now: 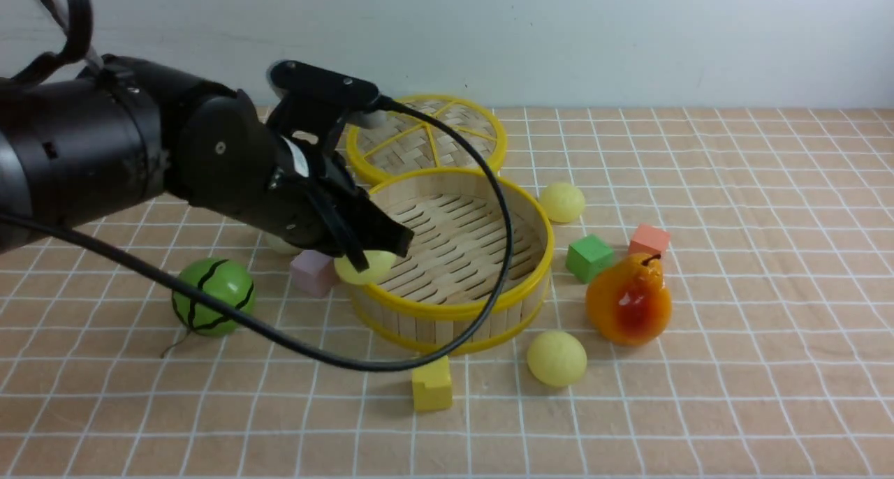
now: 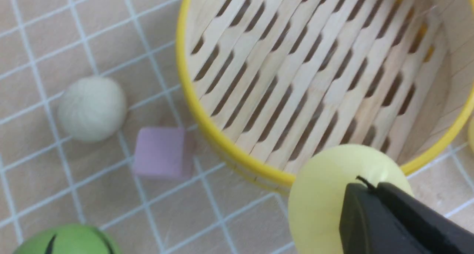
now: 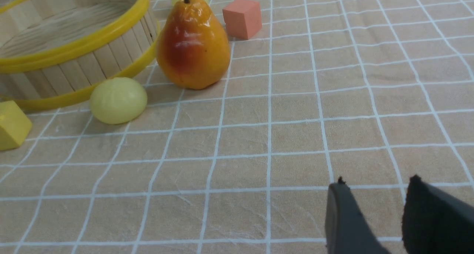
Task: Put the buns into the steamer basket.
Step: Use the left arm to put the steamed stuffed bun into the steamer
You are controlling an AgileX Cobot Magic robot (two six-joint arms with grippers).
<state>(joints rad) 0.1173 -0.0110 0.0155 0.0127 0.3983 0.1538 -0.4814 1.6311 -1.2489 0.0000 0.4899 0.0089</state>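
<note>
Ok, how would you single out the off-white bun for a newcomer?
Find the big steamer basket mid-table. By its left wall sits a lilac cube; the off-white bun lies just beyond that, touching neither. Its chalky colour sets it apart: the other buns are pale yellow.

Extras on the peach cloth with the white grid (image 1: 733, 367): a green ball striped like a watermelon (image 1: 213, 296) on the left, a lilac cube (image 1: 312, 272) near it, and a yellow cube (image 1: 431, 384) out front. On the right, a green cube (image 1: 589, 257) and a salmon-pink cube (image 1: 649, 239) sit just behind an upright glossy orange-yellow pear (image 1: 628, 301). A flat woven, yellow-rimmed lid (image 1: 426, 140) lies at the back.
</note>
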